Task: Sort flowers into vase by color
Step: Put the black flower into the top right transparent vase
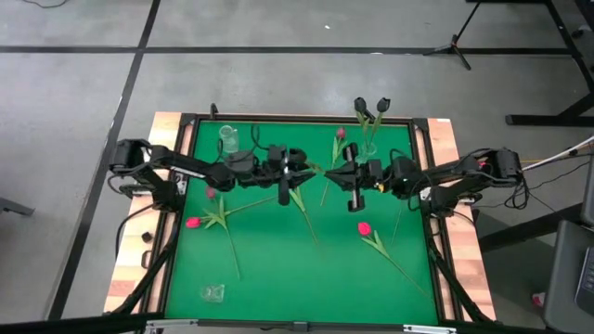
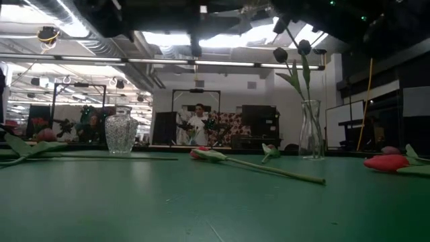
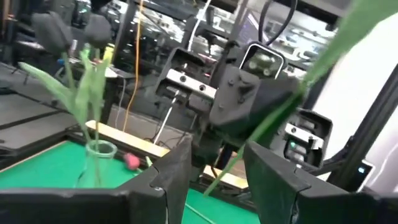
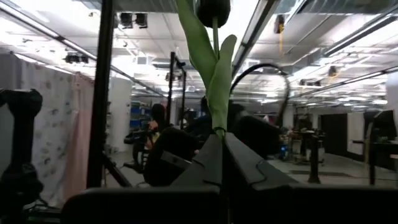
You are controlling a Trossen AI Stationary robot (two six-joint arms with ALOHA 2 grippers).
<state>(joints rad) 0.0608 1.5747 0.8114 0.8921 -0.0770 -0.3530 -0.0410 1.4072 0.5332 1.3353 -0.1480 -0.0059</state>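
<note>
- Currently both arms meet mid-table, raised above the green mat (image 1: 278,269); right gripper (image 4: 219,144) is clamped shut on a dark tulip (image 4: 212,9), stem pinched between its fingers.
- Held tulip stands upright in the right wrist view, long axis running out from the fingertips, near-black head at the far end, leaves just past the grip.
- Left gripper (image 3: 214,165) sits partway open; a green stem or leaf (image 3: 273,118) runs diagonally through the gap. Cannot tell whether it is actually gripped, or whether it belongs to the held flower.
- Tall glass vase (image 1: 368,144) at the far edge, right side, already holds three dark tulips (image 1: 371,105); shorter cut-glass vase (image 1: 228,139) at far left looks empty.
- Loose pink-red tulips (image 1: 193,223) lie flat on the mat, stems at mixed angles, one more near the right (image 1: 364,227).
- Risks, my guess: thin stem could pivot or slip in the pinch; grippers are close together, so a handover could snag leaves or bump; a floppy stem may miss the narrow vase neck or knock the vase over.
</note>
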